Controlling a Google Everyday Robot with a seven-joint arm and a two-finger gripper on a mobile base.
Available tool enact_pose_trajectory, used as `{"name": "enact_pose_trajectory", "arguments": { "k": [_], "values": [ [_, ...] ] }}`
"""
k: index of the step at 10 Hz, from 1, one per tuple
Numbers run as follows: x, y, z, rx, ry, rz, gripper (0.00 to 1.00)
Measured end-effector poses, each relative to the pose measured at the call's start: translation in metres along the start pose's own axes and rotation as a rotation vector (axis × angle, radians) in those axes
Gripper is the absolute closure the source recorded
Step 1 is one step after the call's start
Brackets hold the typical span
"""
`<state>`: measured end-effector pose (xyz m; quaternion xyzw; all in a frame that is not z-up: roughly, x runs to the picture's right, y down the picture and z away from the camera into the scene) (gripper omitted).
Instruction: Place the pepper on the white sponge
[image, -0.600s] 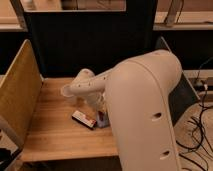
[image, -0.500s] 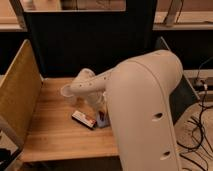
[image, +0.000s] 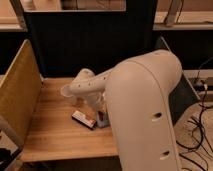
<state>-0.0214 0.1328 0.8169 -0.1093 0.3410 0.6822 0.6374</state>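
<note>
A flat white rectangular sponge (image: 83, 118) with a dark, reddish lower edge lies on the wooden table (image: 50, 130) near its middle. My gripper (image: 100, 116) hangs down from the white arm (image: 87, 86) just to the right of the sponge, low over the tabletop. A small reddish patch (image: 103, 121) shows at the gripper's lower end beside the sponge. I cannot tell whether it is the pepper. The arm's large white body (image: 145, 110) hides the right part of the table.
A tan panel (image: 17, 95) stands along the table's left side. A dark wall (image: 85, 45) rises behind the table. Black cables (image: 200, 130) lie on the floor at the right. The table's front edge (image: 65, 152) runs below the sponge.
</note>
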Motion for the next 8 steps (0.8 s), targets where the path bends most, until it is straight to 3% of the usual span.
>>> {"name": "enact_pose_trajectory", "arguments": {
  "k": [2,3,8],
  "values": [
    [0.0000,-0.0002,0.0001,0.000,0.000,0.000,0.28],
    [0.0000,-0.0003,0.0001,0.000,0.000,0.000,0.22],
    [0.0000,-0.0006,0.0002,0.000,0.000,0.001,0.20]
  ]
}}
